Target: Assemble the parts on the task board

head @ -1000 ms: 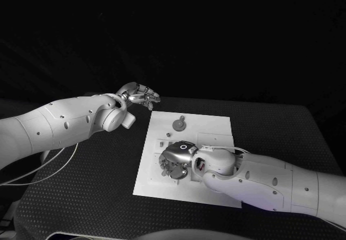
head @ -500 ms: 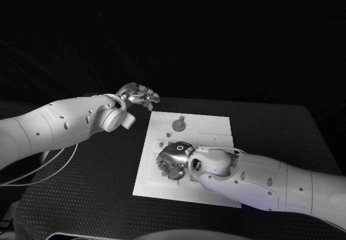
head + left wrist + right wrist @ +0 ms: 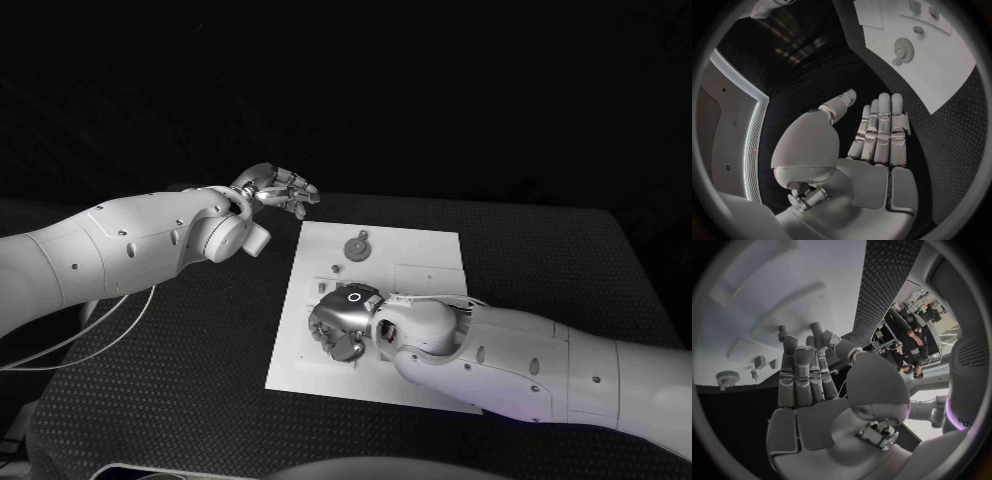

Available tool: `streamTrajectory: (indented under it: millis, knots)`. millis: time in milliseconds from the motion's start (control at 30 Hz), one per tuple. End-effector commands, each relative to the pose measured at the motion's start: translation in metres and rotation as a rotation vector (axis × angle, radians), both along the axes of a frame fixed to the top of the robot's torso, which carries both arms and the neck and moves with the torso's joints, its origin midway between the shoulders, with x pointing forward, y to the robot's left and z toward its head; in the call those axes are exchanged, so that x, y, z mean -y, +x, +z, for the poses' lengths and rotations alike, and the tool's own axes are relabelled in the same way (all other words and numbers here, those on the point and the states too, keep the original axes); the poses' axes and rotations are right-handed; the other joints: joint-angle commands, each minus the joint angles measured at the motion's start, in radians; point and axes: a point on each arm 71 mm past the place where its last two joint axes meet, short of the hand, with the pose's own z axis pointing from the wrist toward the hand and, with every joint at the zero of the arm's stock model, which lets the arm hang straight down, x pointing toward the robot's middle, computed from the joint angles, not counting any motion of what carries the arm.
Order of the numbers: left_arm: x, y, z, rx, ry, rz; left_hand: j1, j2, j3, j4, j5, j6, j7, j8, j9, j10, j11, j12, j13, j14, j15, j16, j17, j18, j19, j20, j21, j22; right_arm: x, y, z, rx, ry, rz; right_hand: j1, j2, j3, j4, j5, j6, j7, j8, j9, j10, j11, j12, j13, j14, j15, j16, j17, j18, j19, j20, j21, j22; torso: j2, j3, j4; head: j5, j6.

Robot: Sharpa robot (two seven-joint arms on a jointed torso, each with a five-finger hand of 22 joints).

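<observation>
Hovering over the white board [image 3: 433, 262], the right hand [image 3: 343, 322] holds nothing with straight fingers and should aim carefully, while the left hand [image 3: 283, 189] waits, flat and bare.

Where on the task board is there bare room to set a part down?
The task board is bare along its far right edge, beside the gear, and at its near left corner. Its middle is crowded under the right robot hand.
</observation>
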Motion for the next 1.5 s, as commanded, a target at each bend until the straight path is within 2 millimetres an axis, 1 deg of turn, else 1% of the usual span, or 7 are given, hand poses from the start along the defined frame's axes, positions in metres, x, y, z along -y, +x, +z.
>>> streamTrajectory:
  millis: [33, 267, 433, 767, 867, 1067, 1500]
  knots:
    - [0.0021, 0.0000, 0.0017, 0.006, -0.010, -0.017, -0.004, 0.003, 0.000, 0.007, 0.004, -0.009, 0.001, 0.003, -0.001, -0.001, 0.003, 0.005, 0.000, 0.006, -0.001, -0.004, 0.001, 0.011, 0.003, -0.005, -0.004, 0.001, 0.0005, -0.0039, -0.0055, -0.019, -0.031, 0.015, -0.004, -0.005, -0.001, 0.000, 0.001, 0.005, 0.002, 0.002, 0.000, 0.004, 0.002, 0.003, 0.003, -0.001, -0.007, 0.005, 0.001, 0.014, -0.002, 0.000, 0.007, 0.023, -0.001, 0.0003, -0.0004, 0.001, 0.000]
    - [0.0014, 0.0001, 0.0017, 0.005, -0.010, -0.015, -0.004, 0.003, 0.000, 0.007, 0.004, -0.009, 0.001, 0.004, -0.001, -0.001, 0.003, 0.005, 0.000, 0.006, -0.001, -0.004, 0.002, 0.011, 0.003, -0.005, -0.004, 0.002, 0.0009, -0.0038, -0.0048, -0.028, -0.011, 0.009, -0.029, -0.046, -0.021, 0.001, 0.001, -0.003, 0.004, -0.005, 0.000, -0.006, 0.007, -0.004, 0.004, -0.011, -0.003, 0.003, 0.001, 0.013, -0.012, 0.004, 0.007, 0.022, 0.000, 0.0014, -0.0011, 0.001, 0.000]
    - [0.0017, 0.0003, 0.0016, 0.004, -0.010, -0.016, -0.004, 0.003, 0.000, 0.007, 0.004, -0.010, 0.001, 0.004, -0.001, -0.001, 0.003, 0.005, 0.000, 0.006, 0.000, -0.004, 0.002, 0.011, 0.003, -0.005, -0.005, 0.002, 0.0004, -0.0046, -0.0041, -0.037, 0.001, 0.010, -0.041, -0.064, -0.030, 0.002, 0.001, -0.012, 0.007, -0.011, -0.001, -0.014, 0.010, -0.010, 0.004, -0.016, 0.000, 0.003, 0.001, 0.014, -0.015, 0.006, 0.007, 0.022, 0.000, 0.0013, -0.0004, -0.001, -0.001]
    - [0.0010, 0.0001, 0.0015, 0.002, -0.010, -0.017, -0.004, 0.002, -0.001, 0.008, 0.004, -0.010, 0.001, 0.004, -0.002, -0.002, 0.003, 0.005, 0.000, 0.006, 0.000, -0.005, 0.003, 0.011, 0.003, -0.005, -0.005, 0.002, 0.0019, -0.0020, -0.0020, -0.031, 0.040, -0.013, -0.053, -0.105, -0.036, 0.003, 0.001, -0.067, 0.032, -0.045, -0.014, -0.089, 0.040, -0.056, -0.011, -0.046, 0.029, 0.001, 0.003, 0.012, -0.038, 0.014, 0.003, 0.022, -0.001, 0.0009, -0.0013, -0.002, -0.002]
    - [0.0005, 0.0002, 0.0015, 0.002, -0.009, -0.015, -0.004, 0.002, -0.001, 0.008, 0.004, -0.010, 0.001, 0.004, -0.002, -0.002, 0.003, 0.005, 0.000, 0.006, 0.000, -0.005, 0.003, 0.011, 0.003, -0.005, -0.005, 0.002, 0.0023, -0.0013, -0.0017, -0.031, 0.047, -0.018, -0.050, -0.115, -0.034, 0.004, 0.001, -0.087, 0.041, -0.056, -0.018, -0.130, 0.058, -0.078, -0.023, -0.072, 0.046, 0.000, 0.005, 0.009, -0.057, 0.019, 0.000, 0.023, 0.000, 0.0006, -0.0008, -0.002, -0.002]
    - [0.0001, 0.0002, 0.0015, 0.002, -0.009, -0.015, -0.004, 0.002, -0.001, 0.008, 0.004, -0.010, 0.001, 0.004, -0.002, -0.002, 0.003, 0.005, 0.000, 0.006, 0.000, -0.005, 0.003, 0.011, 0.003, -0.005, -0.006, 0.002, 0.0037, 0.0000, -0.0018, -0.030, 0.052, -0.025, -0.050, -0.120, -0.034, 0.006, 0.001, -0.096, 0.045, -0.060, -0.019, -0.144, 0.064, -0.080, -0.028, -0.084, 0.053, 0.004, 0.007, 0.008, -0.065, 0.022, 0.003, 0.024, 0.000, 0.0006, -0.0005, -0.004, -0.002]
    - [-0.0002, 0.0003, 0.0015, 0.002, -0.009, -0.014, -0.004, 0.002, -0.001, 0.008, 0.004, -0.011, 0.001, 0.005, -0.003, -0.002, 0.003, 0.005, 0.000, 0.006, 0.000, -0.006, 0.004, 0.011, 0.003, -0.005, -0.006, 0.002, 0.0042, -0.0001, -0.0009, -0.033, 0.068, -0.026, -0.054, -0.112, -0.034, 0.007, 0.001, -0.087, 0.042, -0.053, -0.015, -0.135, 0.062, -0.072, -0.027, -0.086, 0.051, 0.011, 0.009, 0.009, -0.066, 0.023, 0.010, 0.024, 0.000, 0.0007, -0.0004, -0.005, -0.003]
